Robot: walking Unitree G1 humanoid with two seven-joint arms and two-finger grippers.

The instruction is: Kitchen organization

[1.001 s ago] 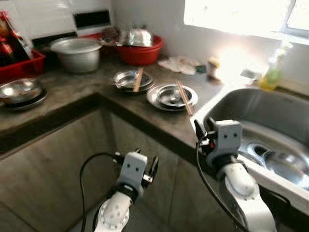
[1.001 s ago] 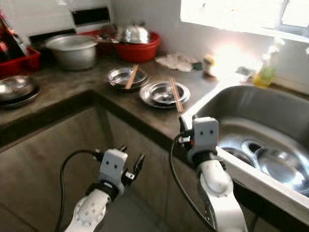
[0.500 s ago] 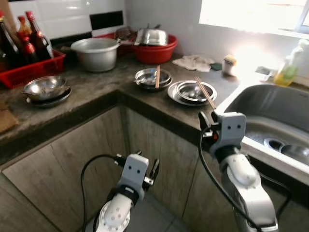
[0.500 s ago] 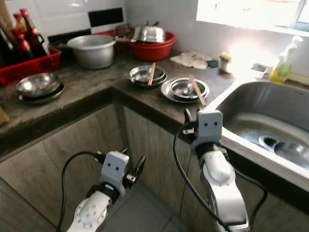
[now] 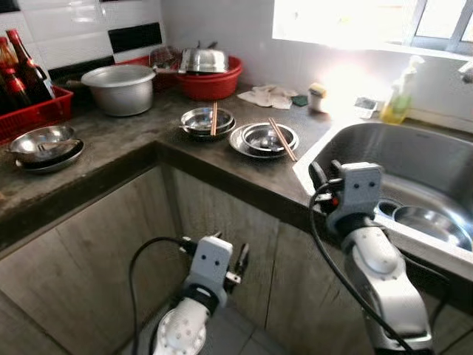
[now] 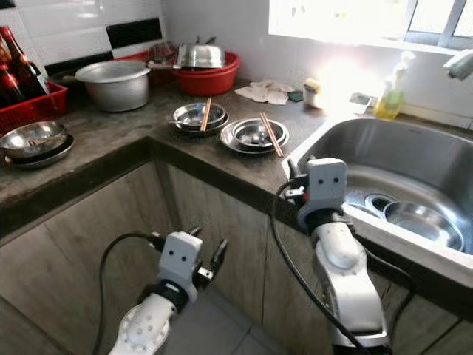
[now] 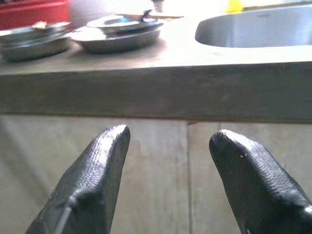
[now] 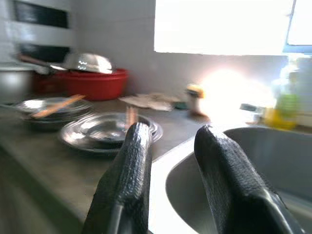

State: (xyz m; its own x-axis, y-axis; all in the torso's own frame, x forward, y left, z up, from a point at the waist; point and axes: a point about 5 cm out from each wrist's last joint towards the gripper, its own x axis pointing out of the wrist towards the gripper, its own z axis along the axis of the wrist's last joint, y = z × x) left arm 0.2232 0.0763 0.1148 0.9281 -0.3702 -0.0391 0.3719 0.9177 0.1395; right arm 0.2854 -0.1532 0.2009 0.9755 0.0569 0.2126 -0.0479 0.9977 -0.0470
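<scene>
On the dark counter [image 5: 133,159] sits a steel plate with a bowl and chopsticks [image 5: 264,139], and beside it a second steel bowl with chopsticks [image 5: 208,120]. A steel bowl [image 5: 432,224] lies in the sink [image 5: 369,148] on the right. My right gripper [image 8: 173,131] is raised at the counter's front edge by the sink corner, open and holding nothing. My left gripper [image 7: 170,136] hangs low in front of the cabinet doors, open and holding nothing.
Stacked steel bowls [image 5: 41,144] sit at the counter's left. A grey pot [image 5: 118,87], a red basin with a steel lid [image 5: 211,78] and a red crate of bottles [image 5: 29,111] line the back wall. A soap bottle [image 5: 397,100] and cloth [image 5: 264,96] lie by the window.
The camera has swung and the whole scene has shifted; more of the sink now shows. Both arms keep about the same pose, with their fingers still apart.
</scene>
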